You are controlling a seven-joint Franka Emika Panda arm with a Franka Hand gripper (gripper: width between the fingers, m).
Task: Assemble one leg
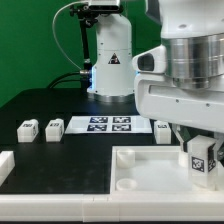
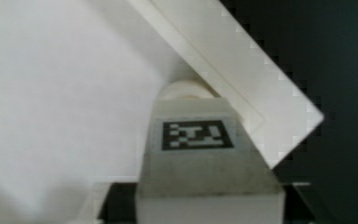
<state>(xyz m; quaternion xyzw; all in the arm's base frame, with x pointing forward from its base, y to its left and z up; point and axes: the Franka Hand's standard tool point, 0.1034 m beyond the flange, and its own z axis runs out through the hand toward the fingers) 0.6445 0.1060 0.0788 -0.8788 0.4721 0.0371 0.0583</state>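
My gripper (image 1: 201,150) is shut on a leg (image 1: 203,156), a small white block with a black-and-white tag, and holds it upright over the near right corner of the large white tray-like part (image 1: 150,165). In the wrist view the leg (image 2: 201,150) fills the space between the two dark fingers (image 2: 121,203), its far end at the corner where the tray's raised rim (image 2: 247,70) meets the floor. Two more legs (image 1: 27,128) (image 1: 53,128) lie on the dark table at the exterior view's left.
The marker board (image 1: 110,124) lies flat behind the tray. A white block (image 1: 4,165) sits at the exterior view's left edge. The arm's white base (image 1: 110,65) stands at the back.
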